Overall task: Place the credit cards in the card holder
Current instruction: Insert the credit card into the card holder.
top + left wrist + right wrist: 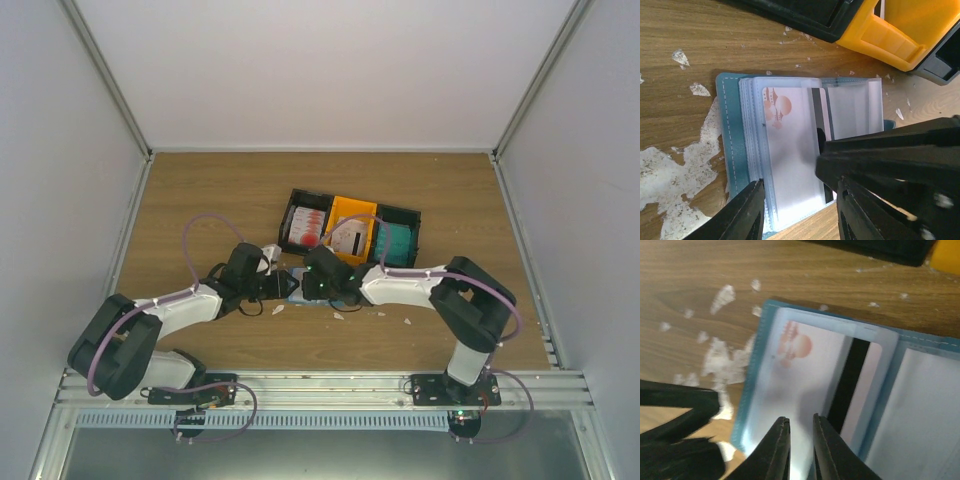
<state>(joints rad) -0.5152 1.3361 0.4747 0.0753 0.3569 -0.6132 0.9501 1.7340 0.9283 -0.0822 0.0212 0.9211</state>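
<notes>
The card holder (732,130) lies open on the wood, its clear sleeves facing up. One of the credit cards (790,165), white with a red-orange ornament and a black stripe, sits inside the top sleeve. My left gripper (800,215) is open, and its fingers straddle the near edge of the sleeves. My right gripper (800,440) hovers over the same card (800,375) with its jaws a narrow gap apart and nothing between them. From above, both grippers (283,285) (308,285) meet over the holder (297,297).
Three bins stand in a row behind the holder: a black one (305,225) with red-and-white cards, an orange one (350,230) with whitish cards, and a black one (400,238) with teal cards. White scraps (665,175) litter the wood around the holder.
</notes>
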